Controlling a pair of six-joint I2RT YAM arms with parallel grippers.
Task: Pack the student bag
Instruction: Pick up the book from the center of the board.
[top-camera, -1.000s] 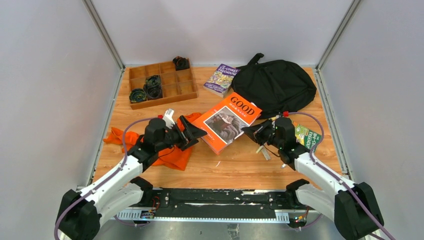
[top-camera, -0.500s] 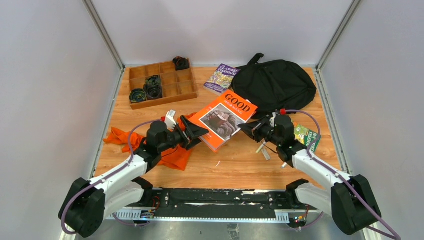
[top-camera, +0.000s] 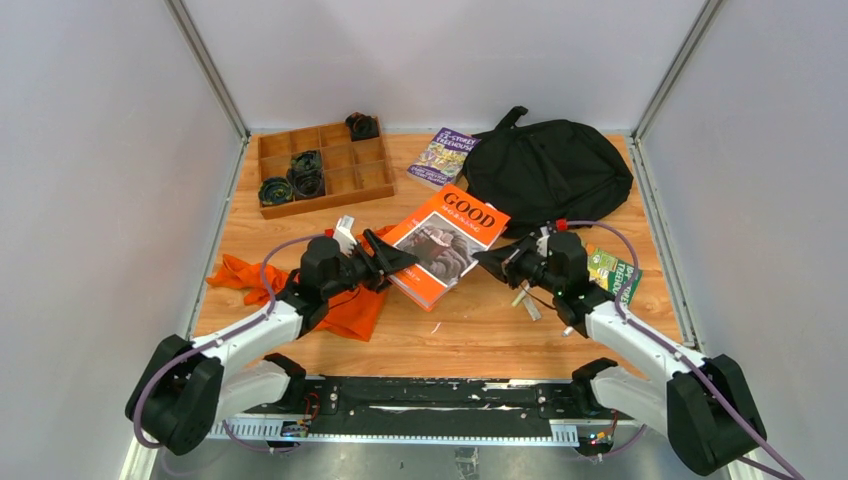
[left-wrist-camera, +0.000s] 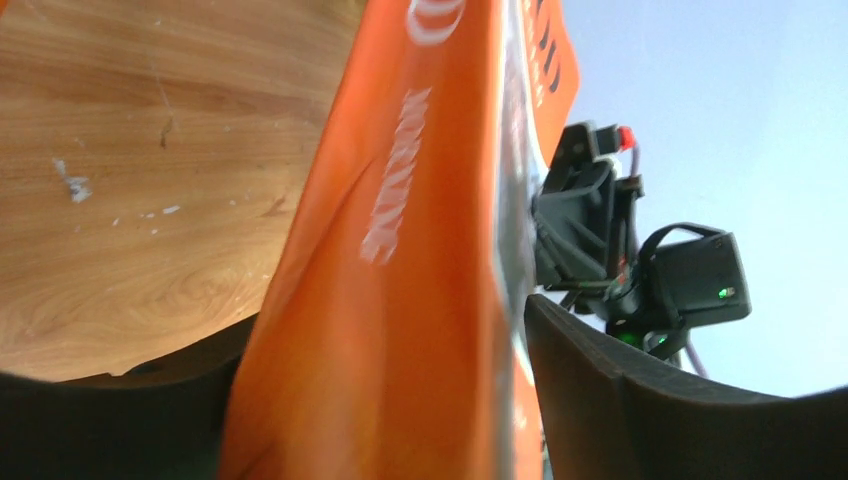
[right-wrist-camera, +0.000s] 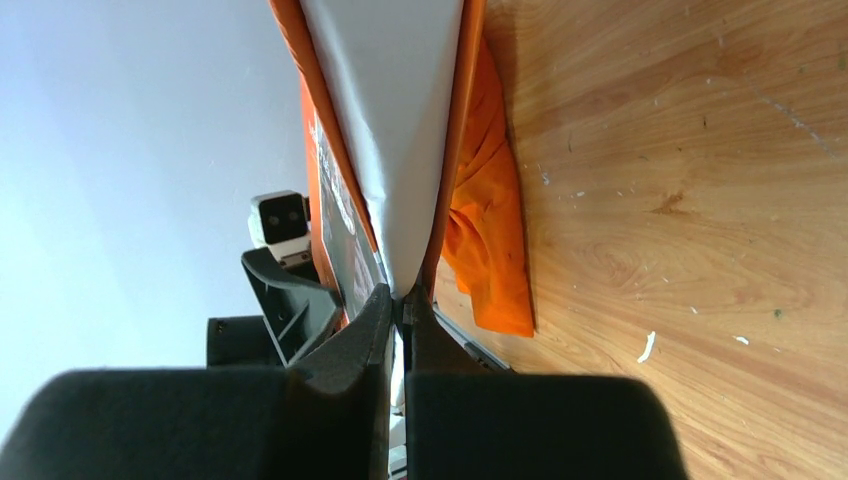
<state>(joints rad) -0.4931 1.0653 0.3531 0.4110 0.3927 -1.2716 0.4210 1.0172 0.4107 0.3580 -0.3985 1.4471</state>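
Packing looks barely begun: the student bag (top-camera: 548, 172) lies at the far right, its opening and contents hidden, while the orange book (top-camera: 445, 240) is held up near centre, the right gripper (top-camera: 488, 260) pinching one edge and the left gripper (top-camera: 398, 262) spread wide astride its spine, grip unclear.

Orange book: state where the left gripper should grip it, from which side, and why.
Grip the spine edge, coming from the left. The orange book is held tilted, its opposite edge pinched by the right gripper, so the spine faces the left gripper, whose open fingers straddle it.
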